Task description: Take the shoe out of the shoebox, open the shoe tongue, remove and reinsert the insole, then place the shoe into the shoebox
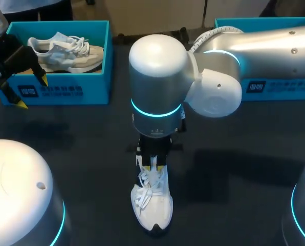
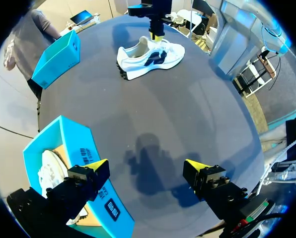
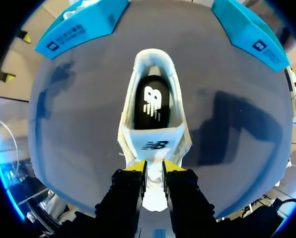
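A white laced shoe (image 1: 152,202) stands on the dark table near the front middle, toe toward me. My right arm reaches over it from the right. Its gripper (image 1: 155,165) points down at the shoe's opening. In the right wrist view the gripper (image 3: 154,167) has its yellow tips close together, with the white tongue (image 3: 155,146) pinched between them. The black insole (image 3: 150,101) shows inside the shoe (image 3: 133,119). My left gripper (image 1: 32,92) hangs open at the back left, in front of a blue shoebox (image 1: 107,61), holding nothing. The left wrist view shows the shoe (image 2: 150,57) far ahead.
The left shoebox holds a second, beige shoe (image 1: 65,51). Another blue shoebox (image 1: 234,23) stands at the back right, largely hidden by my right arm. In the left wrist view the near box (image 2: 76,158) lies beside my left gripper (image 2: 147,167).
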You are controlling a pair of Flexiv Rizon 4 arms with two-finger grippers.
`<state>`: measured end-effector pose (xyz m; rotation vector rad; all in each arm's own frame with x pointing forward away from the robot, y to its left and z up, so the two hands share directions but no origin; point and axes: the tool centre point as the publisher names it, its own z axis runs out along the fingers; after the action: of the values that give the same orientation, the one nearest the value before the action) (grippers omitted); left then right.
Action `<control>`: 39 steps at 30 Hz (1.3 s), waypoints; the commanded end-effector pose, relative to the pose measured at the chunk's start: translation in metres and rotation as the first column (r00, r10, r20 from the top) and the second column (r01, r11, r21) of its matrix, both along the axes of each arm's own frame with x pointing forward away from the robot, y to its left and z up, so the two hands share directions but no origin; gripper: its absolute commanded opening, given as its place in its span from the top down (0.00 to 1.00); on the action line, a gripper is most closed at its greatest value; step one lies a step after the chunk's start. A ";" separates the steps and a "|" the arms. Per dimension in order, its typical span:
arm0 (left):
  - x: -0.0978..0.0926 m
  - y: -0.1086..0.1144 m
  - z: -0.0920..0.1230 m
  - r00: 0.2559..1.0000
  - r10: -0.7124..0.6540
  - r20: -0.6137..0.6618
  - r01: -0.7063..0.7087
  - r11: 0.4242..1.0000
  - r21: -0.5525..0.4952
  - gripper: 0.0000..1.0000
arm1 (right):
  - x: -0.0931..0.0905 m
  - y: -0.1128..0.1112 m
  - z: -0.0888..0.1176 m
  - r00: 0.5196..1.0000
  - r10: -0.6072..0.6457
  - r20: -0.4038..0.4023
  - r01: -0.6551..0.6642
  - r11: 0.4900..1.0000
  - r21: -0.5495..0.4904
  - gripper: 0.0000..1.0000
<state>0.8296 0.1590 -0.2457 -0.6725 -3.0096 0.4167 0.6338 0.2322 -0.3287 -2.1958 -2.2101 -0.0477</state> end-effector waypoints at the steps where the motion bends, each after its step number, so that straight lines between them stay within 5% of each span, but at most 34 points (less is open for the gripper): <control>1: 0.000 0.000 0.000 1.000 -0.001 0.000 0.001 1.000 0.004 0.00 | -0.008 0.010 0.010 0.989 -0.146 0.029 0.147 0.989 -0.033 0.78; 5: 0.000 0.000 0.000 1.000 -0.001 0.000 0.001 1.000 0.004 0.00 | -0.009 0.014 0.014 0.990 -0.124 0.067 0.128 0.991 -0.048 0.73; 16: 0.000 0.000 0.000 1.000 -0.001 0.000 0.001 1.000 0.004 0.00 | 0.028 0.005 -0.026 0.999 -0.054 0.003 0.054 0.998 0.018 0.75; 22: 0.000 0.000 0.000 1.000 -0.001 0.000 0.001 1.000 0.004 0.00 | 0.022 0.007 0.008 0.999 -0.019 0.049 0.022 0.999 -0.048 0.75; 27: 0.000 0.000 0.000 1.000 -0.001 0.000 0.001 1.000 0.004 0.00 | 0.026 0.008 0.020 0.985 0.146 0.091 -0.143 0.989 -0.034 0.69; 31: 0.000 0.000 0.000 1.000 -0.001 0.000 0.001 1.000 0.004 0.00 | 0.041 0.008 0.032 0.882 0.459 0.104 -0.464 0.886 0.025 0.57; 33: 0.000 0.000 0.000 1.000 -0.001 0.000 0.001 1.000 0.004 0.00 | 0.048 0.008 0.036 0.866 0.494 0.080 -0.496 0.869 -0.007 0.52; 36: 0.000 0.000 0.000 1.000 -0.001 0.000 0.001 1.000 0.004 0.00 | 0.060 0.005 0.040 0.737 0.669 0.098 -0.673 0.739 0.013 0.51; 37: 0.000 0.000 0.000 1.000 -0.001 0.000 0.001 1.000 0.004 0.00 | 0.063 0.004 0.040 0.658 0.747 0.093 -0.752 0.657 0.044 0.15; 38: 0.000 0.000 0.000 1.000 -0.001 0.000 0.001 1.000 0.004 0.00 | 0.066 0.003 0.040 0.580 0.810 0.093 -0.815 0.577 0.056 0.00; 39: 0.000 0.000 0.000 1.000 -0.001 0.000 0.001 1.000 0.004 0.00 | 0.069 0.001 0.039 0.483 0.869 0.110 -0.876 0.476 0.078 0.00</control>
<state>0.8296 0.1590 -0.2456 -0.6725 -3.0096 0.4166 0.6936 0.2420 -0.2882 -1.6679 -2.7187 -0.1423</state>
